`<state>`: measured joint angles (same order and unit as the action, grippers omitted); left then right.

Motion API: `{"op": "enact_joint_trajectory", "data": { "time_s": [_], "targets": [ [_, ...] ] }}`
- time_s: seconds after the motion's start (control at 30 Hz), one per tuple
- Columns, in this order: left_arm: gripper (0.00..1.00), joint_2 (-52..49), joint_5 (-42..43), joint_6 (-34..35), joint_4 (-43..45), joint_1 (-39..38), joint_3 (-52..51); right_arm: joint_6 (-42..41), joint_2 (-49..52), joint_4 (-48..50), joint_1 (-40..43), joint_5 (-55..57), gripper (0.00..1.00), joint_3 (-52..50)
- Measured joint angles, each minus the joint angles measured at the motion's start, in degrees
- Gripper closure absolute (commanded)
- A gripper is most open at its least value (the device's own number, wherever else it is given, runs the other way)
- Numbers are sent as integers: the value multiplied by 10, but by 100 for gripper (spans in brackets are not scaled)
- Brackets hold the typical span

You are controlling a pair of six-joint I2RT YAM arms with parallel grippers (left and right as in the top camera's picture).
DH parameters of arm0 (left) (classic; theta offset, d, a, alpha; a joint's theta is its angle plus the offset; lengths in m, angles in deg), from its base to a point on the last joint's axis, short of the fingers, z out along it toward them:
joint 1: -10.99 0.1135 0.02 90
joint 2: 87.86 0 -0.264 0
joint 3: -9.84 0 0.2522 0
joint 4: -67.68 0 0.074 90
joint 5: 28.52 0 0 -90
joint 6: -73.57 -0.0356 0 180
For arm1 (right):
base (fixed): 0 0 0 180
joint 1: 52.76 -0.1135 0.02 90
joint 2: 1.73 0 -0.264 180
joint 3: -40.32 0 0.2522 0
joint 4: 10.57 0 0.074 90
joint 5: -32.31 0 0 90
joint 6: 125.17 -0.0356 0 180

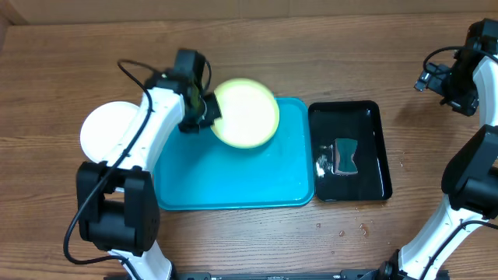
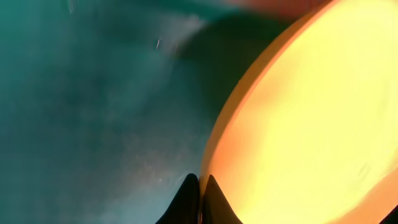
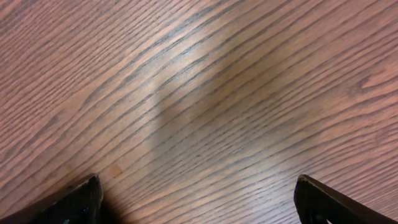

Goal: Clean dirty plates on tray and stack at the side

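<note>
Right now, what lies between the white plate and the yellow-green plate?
In the overhead view, the left arm crosses there; its left claw is shut on the rim of the yellow-green plate, facing the white plate.

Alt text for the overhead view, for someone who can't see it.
The left gripper pinches the yellow-green plate by its rim over the turquoise tray. A white plate sits on the table beside it; a black tray holding a sponge lies opposite.

— Where can the tray (image 1: 233, 187) be entered?
— Its lower half is left bare; the top is blocked by the yellow-green plate (image 1: 247, 113) and the left arm (image 1: 144, 136).
— And rightward?
— Bare table (image 3: 199, 93) is seen under the right gripper (image 3: 198, 193).
</note>
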<state>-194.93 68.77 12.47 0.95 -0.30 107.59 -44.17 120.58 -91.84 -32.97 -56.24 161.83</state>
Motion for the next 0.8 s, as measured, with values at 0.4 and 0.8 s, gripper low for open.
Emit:
{"op": "enact_joint_trajectory", "data": {
  "time_s": [0.4, 0.8],
  "targets": [
    [96, 0, 2, -4, 73, -94, 66, 0, 0, 0, 0, 0, 0, 0],
    [96, 0, -102, -4, 165, -237, 67, 0, 0, 0, 0, 0, 0, 0]
  ]
}}
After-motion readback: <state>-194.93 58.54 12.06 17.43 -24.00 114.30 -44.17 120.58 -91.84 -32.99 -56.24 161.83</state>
